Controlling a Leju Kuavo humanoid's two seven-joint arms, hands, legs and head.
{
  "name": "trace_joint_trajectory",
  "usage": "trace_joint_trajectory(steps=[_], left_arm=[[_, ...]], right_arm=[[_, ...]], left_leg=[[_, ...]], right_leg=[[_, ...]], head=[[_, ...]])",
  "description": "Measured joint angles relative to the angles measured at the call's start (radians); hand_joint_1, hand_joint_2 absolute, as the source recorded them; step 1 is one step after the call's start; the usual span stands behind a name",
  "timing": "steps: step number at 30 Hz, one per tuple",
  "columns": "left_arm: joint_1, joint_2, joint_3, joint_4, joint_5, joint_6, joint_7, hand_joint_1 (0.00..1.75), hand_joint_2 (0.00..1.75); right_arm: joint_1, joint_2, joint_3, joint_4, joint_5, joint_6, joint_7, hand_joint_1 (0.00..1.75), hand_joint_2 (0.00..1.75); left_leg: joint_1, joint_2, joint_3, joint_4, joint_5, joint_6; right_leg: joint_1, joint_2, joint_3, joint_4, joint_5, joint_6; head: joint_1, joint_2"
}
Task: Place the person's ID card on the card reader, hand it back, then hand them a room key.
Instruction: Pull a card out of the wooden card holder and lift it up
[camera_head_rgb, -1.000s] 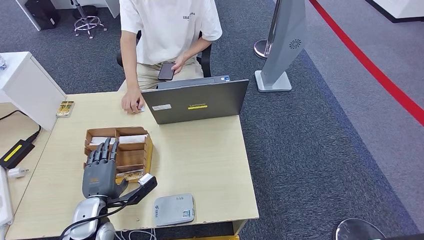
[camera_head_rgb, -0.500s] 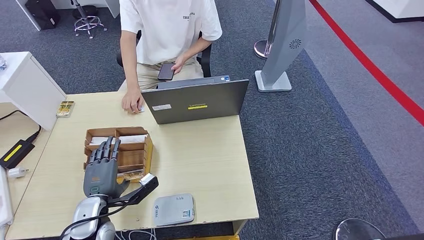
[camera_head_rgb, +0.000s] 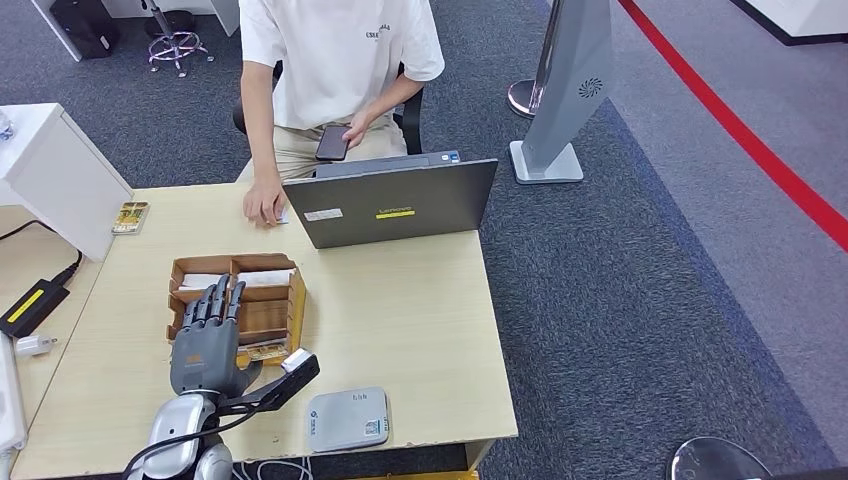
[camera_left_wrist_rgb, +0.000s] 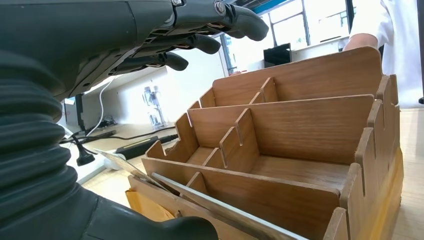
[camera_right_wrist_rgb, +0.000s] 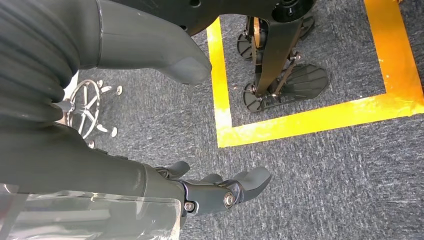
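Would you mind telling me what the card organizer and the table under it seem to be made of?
The organizer looks like thin plywood or laser-cut wood: bare matte finish, visible grain, and notched dividers slotted together. The table appears to be pale wood-look laminate board, smooth and even in colour; whether it is real wood cannot be told.

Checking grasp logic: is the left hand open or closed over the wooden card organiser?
Open. The left hand hovers over the wooden card organiser, fingers extended, holding nothing.
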Motion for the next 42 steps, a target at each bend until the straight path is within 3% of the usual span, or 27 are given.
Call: trace_joint_trajectory(steps=[42], left_arm=[[-0.002,-0.014,0.010,0.081,0.000,0.016,-0.033,0.00,1.75]], right_arm=[[0.000,0.000,0.000,0.000,0.018,0.010,0.001,0.00,1.75]], left_leg=[[0.000,0.000,0.000,0.000,0.000,0.000]], right_leg=[[0.000,0.000,0.000,0.000,0.000,0.000]], head=[[0.000,0.000]])
